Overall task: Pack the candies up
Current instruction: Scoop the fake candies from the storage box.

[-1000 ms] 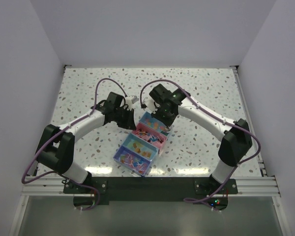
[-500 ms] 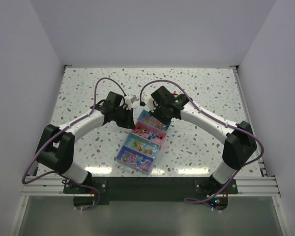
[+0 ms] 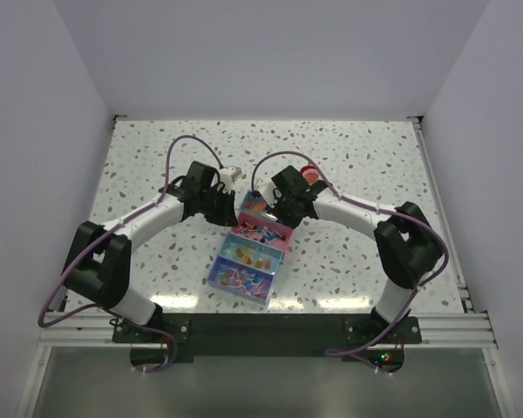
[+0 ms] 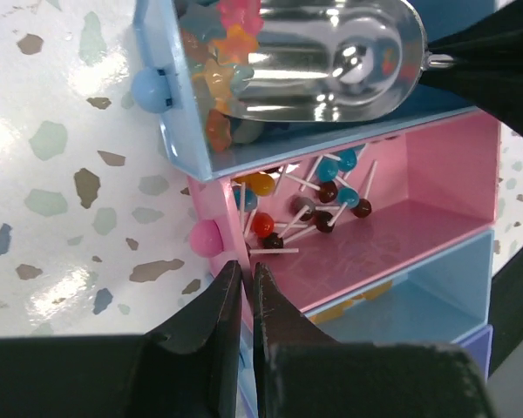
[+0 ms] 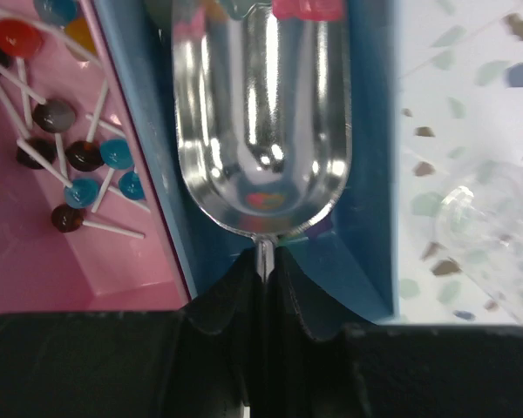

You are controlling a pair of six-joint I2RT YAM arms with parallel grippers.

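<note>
Over blue compartment (image 5: 366, 218), right fingers (image 5: 218, 296) clamping shiny metal scoop (image 5: 261, 131), left fingers (image 4: 200, 326) pinching pink plastic wall (image 4: 213, 209)

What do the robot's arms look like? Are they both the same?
Yes, they match. The left arm and the right arm are smooth white tubes with chunky black joints. A purple cable loops along each one. At the tips are black jaws that taper to thin points. Both arms stand on a black bar at the near edge.
</note>
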